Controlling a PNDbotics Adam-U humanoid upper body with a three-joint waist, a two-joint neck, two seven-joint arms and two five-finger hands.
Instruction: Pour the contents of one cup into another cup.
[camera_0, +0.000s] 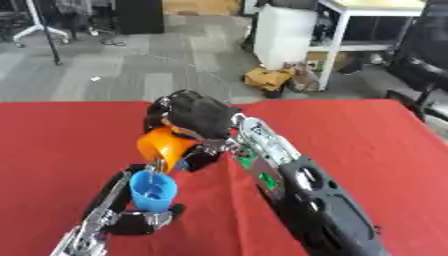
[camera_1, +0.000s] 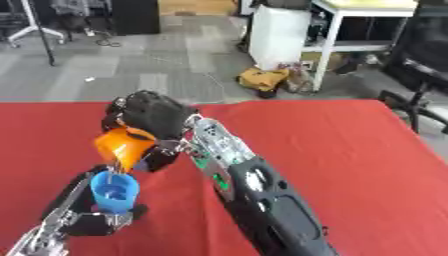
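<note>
My right hand (camera_0: 199, 116) is shut on an orange cup (camera_0: 164, 145), tipped mouth-down to the lower left over a blue cup (camera_0: 153, 190). A thin pale stream falls from the orange cup's lip into the blue cup's mouth. The blue cup stands upright just above the red table (camera_0: 350, 135), with my left hand (camera_0: 140, 220) shut on its lower part; the fingers are plainly visible beside and below the cup. In the right eye view the orange cup (camera_1: 124, 145) hangs directly above the blue cup (camera_1: 114, 192).
My right forearm (camera_0: 306, 195) crosses the middle of the table from the lower right. Beyond the far table edge lie grey floor, a yellow bag (camera_0: 269, 78), a white cabinet (camera_0: 284, 35) and a chair (camera_0: 424, 70).
</note>
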